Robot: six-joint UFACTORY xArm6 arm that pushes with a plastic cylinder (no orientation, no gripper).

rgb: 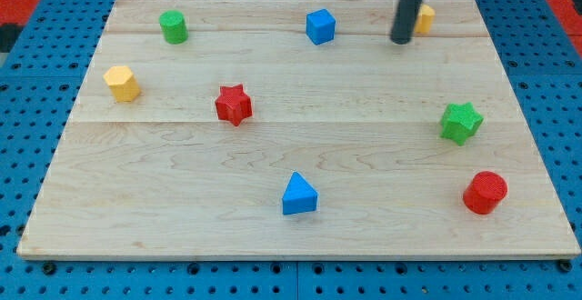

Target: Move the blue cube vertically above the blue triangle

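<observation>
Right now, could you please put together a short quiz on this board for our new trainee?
1. True or false: my tip touches the blue cube.
2. Which block lies nearest the view's bottom right: A red star, B red cylinder, C green star?
3. Fill in: the blue cube lies toward the view's ___ from the blue triangle.

Key: 1 false, it stands apart, to the cube's right; 2 B; 3 top.

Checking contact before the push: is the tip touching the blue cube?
No, my tip stands apart to the right of the blue cube.
</observation>
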